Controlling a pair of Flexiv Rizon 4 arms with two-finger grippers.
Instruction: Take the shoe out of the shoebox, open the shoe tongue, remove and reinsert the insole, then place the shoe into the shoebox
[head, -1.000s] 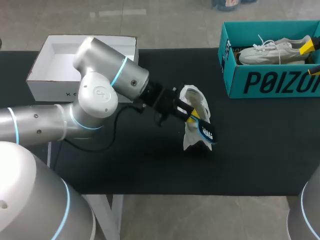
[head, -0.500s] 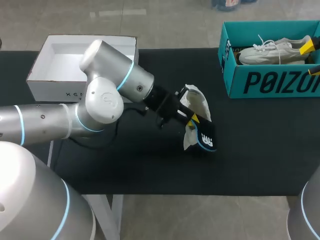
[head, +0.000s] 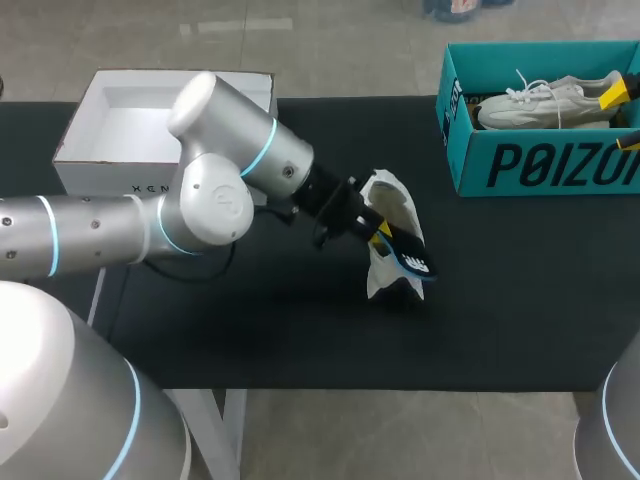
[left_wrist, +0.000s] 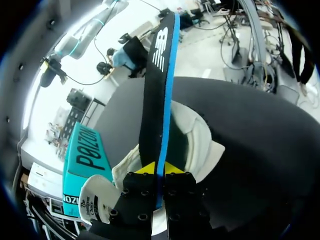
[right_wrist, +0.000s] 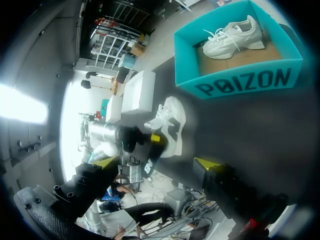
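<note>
The left gripper (left_wrist: 159, 169) is clenched on the insole (left_wrist: 156, 85). Its two yellow tips press the near end from both sides, and the black insole with the blue edge stands out ahead of the fingers. Directly under it is the white shoe (left_wrist: 207, 150), which stands on the black table (head: 520, 290) near the middle, with its opening toward the gripper. From these views it is hard to tell if any part of the insole is inside the shoe or if it is completely free.

The step in hand seems to be the removing or the putting back of the insole. To do it well, the arm should keep the insole in line with the opening and lead the gripped end toward the toe. The grip should stay firm, because the insole is thin and can bend or fold. Nothing holds the shoe down, so a push from the side could tip it or make it slide.

The right gripper (right_wrist: 156, 164) hangs released, with its fingers wide apart, well away at the right side. At the far right stands the teal shoebox (head: 520, 165) with a second shoe (head: 545, 103) inside. An open white box (head: 110, 165) stands at the far left, behind the left arm. Both boxes are well apart from the shoe and do not stand in the way.
</note>
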